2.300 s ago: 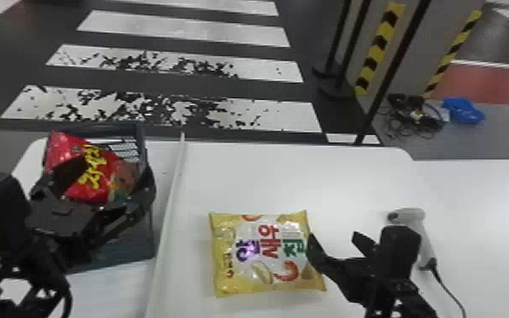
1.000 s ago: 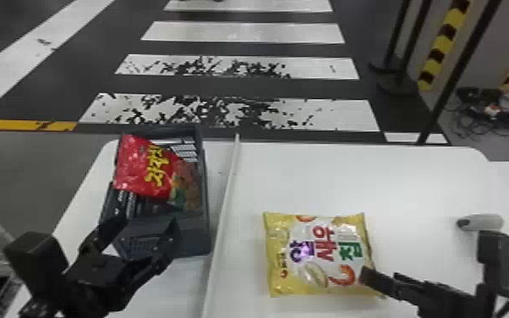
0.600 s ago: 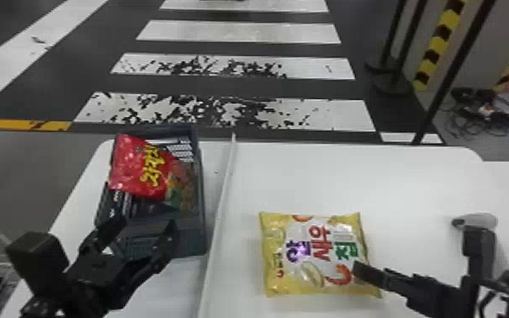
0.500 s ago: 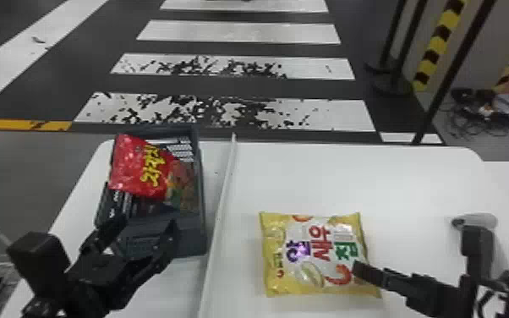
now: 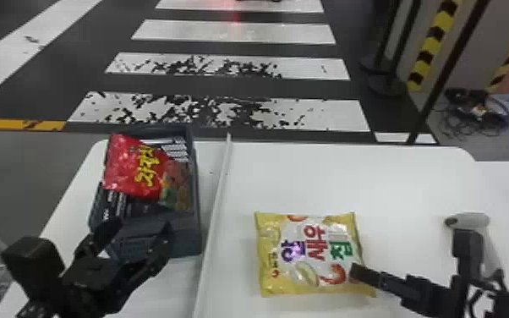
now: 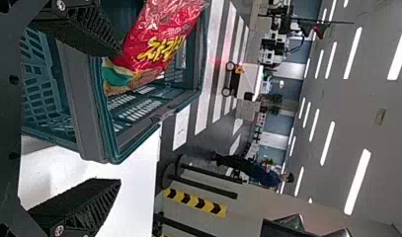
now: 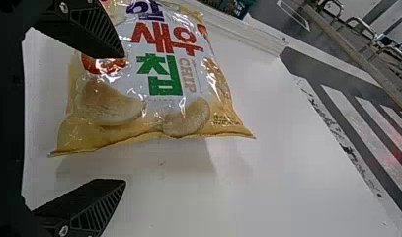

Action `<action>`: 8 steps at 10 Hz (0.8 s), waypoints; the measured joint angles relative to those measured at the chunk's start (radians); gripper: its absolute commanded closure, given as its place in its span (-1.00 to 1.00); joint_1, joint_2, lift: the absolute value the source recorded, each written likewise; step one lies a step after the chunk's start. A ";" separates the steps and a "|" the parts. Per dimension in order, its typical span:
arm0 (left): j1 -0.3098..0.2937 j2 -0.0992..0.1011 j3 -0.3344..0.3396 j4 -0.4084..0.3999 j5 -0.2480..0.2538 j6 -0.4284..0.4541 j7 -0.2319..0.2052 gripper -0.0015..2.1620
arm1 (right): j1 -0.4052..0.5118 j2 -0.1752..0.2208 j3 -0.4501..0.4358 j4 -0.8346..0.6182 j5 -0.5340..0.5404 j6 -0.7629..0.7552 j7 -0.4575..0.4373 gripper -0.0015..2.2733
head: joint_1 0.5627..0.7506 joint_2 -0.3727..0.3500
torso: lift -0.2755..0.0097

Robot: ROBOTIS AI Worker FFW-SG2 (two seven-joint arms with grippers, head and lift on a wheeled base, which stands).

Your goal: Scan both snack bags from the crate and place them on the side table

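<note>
Right pincer [image 5: 410, 253], spread wide, yellow snack bag [image 5: 304, 270] near its tips

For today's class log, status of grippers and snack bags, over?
Left gripper open at crate; right gripper open by yellow bag. Red bag in crate, yellow on table. White strip between bags.

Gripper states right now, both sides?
Left gripper: open, empty, at the crate's near end.
Right gripper: open, empty, at the yellow snack bag.
</note>
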 measured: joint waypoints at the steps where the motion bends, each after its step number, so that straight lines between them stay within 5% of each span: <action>1: 0.000 -0.001 -0.001 0.005 0.001 0.000 0.000 -0.92 | -0.007 0.001 -0.002 0.016 0.009 0.000 0.007 -0.92 | 0.41 0.00 | 0.26; 6: 0.000 -0.002 -0.009 0.016 0.002 0.000 0.000 -0.92 | -0.019 0.024 -0.003 0.045 0.026 0.016 0.051 -0.89 | 0.41 0.03 | 0.26; 7: 0.000 -0.002 -0.011 0.020 0.002 0.000 0.000 -0.92 | -0.020 0.030 -0.003 0.045 0.026 0.024 0.061 -0.80 | 0.41 0.05 | 0.26; 8: -0.001 -0.001 -0.011 0.022 0.003 0.000 0.000 -0.92 | -0.021 0.035 -0.003 0.046 0.027 0.029 0.066 -0.37 | 0.41 0.06 | 0.26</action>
